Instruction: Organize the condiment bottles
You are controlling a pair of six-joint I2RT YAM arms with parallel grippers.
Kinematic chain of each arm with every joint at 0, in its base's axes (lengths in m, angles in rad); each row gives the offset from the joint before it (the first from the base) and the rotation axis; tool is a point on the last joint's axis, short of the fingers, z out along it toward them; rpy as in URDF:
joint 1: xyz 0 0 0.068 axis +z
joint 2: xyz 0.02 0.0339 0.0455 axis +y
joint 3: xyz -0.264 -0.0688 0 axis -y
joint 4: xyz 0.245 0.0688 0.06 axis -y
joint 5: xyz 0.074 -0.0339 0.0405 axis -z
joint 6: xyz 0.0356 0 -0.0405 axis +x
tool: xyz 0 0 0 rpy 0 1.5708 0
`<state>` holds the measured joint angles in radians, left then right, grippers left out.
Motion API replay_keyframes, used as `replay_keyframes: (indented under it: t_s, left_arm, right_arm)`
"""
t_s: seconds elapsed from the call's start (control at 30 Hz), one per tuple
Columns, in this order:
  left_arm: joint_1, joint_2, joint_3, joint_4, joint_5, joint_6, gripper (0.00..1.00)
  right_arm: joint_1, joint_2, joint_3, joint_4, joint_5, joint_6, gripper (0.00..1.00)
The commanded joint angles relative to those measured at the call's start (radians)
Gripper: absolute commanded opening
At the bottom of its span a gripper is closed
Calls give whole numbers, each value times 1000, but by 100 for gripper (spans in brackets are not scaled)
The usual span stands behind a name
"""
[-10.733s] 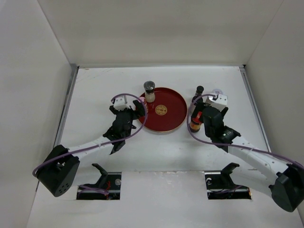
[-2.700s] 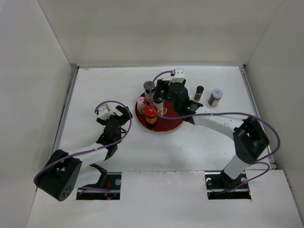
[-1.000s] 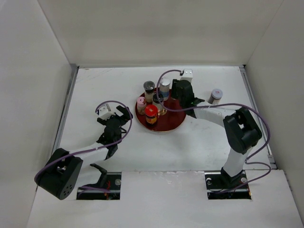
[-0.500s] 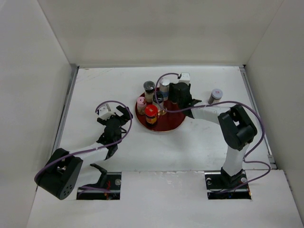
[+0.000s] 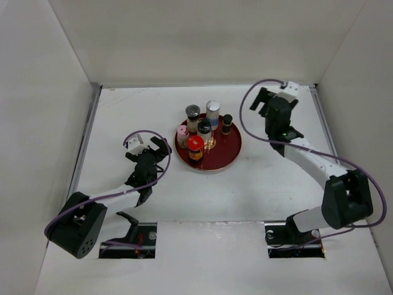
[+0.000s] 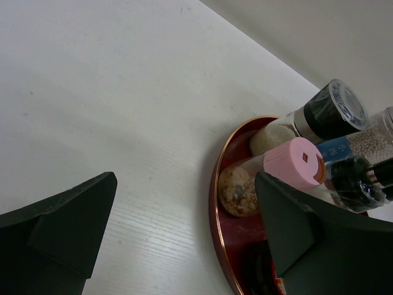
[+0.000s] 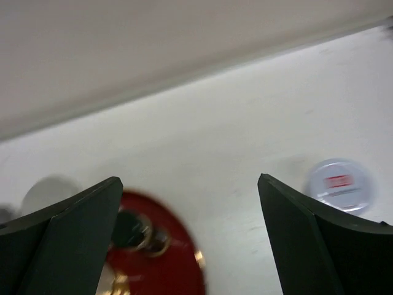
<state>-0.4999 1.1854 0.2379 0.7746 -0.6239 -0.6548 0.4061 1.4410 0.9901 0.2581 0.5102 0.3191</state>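
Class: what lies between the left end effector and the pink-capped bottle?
Only bare white table and then the red plate's rim separate the left end effector from the pink-capped bottle; the left wrist view shows this.

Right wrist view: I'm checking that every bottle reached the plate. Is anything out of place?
Yes. A silver-capped jar sits alone on the white table, clear of the red plate where the other bottles are grouped, so it looks left out.

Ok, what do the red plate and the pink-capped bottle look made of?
The red plate: probably lacquered wood or plastic; glossy red with a thin gold rim. The pink-capped bottle: clear glass or plastic body, brownish granules visible through it; cap looks matte plastic.
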Motion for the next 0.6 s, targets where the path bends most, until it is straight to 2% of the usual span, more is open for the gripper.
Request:
replay_keyframes:
  t_s: [0.0, 0.1, 0.2, 0.4, 0.57]
  left_arm:
    - [-2, -27, 29, 46, 6, -6, 98]
    - [-7, -29, 29, 46, 6, -6, 98]
    - [-7, -29, 29, 46, 6, -6, 98]
    - [-12, -21, 32, 46, 6, -6, 98]
    - [-13, -20, 34, 48, 6, -6, 98]
  right_arm:
    - [-130, 24, -45, -11, 114, 26, 100]
    - [-216, 97, -47, -37, 148, 31, 100]
    - [-270, 157, -34, -56, 105, 40, 100]
    - [-303, 232, 2, -71, -51, 63, 100]
    - [-299, 288, 22, -66, -78, 78, 97]
